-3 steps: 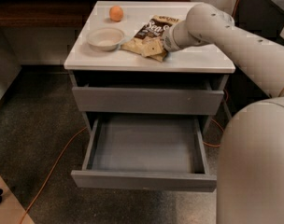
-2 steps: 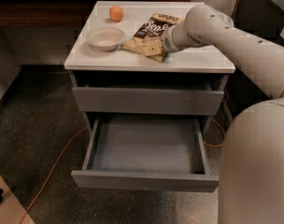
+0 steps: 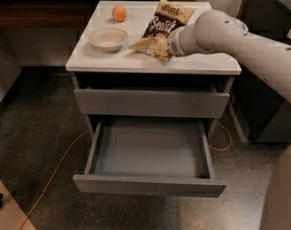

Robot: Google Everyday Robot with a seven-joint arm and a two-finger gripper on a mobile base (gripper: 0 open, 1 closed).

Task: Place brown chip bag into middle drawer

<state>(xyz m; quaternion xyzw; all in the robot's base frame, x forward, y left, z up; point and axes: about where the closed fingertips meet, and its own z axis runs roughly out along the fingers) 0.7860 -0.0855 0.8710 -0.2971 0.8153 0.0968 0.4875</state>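
On the tabletop (image 3: 203, 63), right at the gripper (image 3: 162, 47), reading brown chip bag (image 3: 164, 25) as light, crinkly, slippery, favouring a pinch on its crumpled tan end, failing to tell grip state, with middle drawer (image 3: 150, 152) open below.

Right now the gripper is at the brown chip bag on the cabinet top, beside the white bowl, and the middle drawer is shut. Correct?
No: the camera view shows the middle drawer pulled open, not shut. The rest holds: the gripper is at the brown chip bag on the cabinet top, beside the white bowl.
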